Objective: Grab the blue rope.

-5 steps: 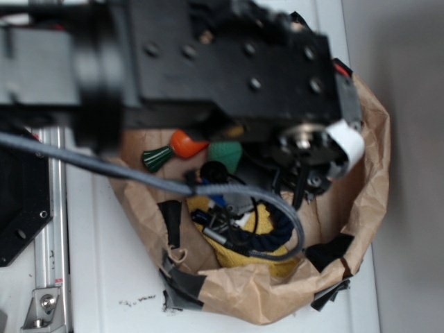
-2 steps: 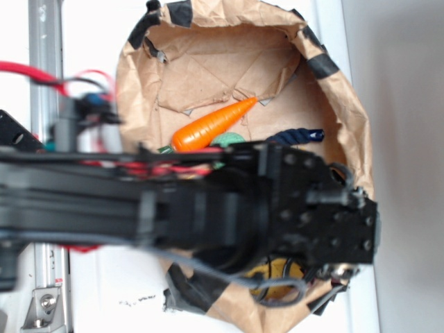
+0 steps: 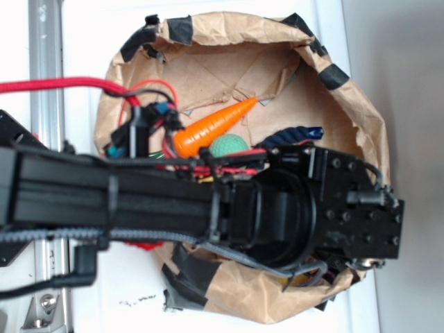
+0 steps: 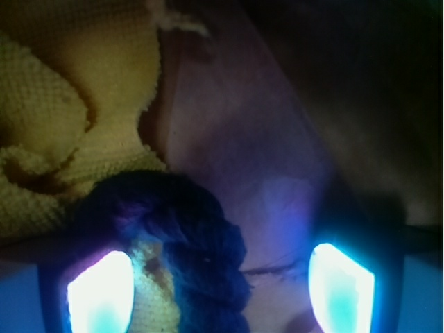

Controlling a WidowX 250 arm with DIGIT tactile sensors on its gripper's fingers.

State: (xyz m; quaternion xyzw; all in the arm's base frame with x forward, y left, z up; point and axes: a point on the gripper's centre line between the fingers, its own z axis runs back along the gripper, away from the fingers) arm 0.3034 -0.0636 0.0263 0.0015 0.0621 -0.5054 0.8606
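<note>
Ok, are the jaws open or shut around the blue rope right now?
Open. In the wrist view the gripper has its two glowing fingertips set wide apart, with the blue rope lying between them, nearer the left one.

Thick dark navy twisted rope, shiny blue cap at one end, lying curved beneath me, mostly hidden under my arm.
</note>
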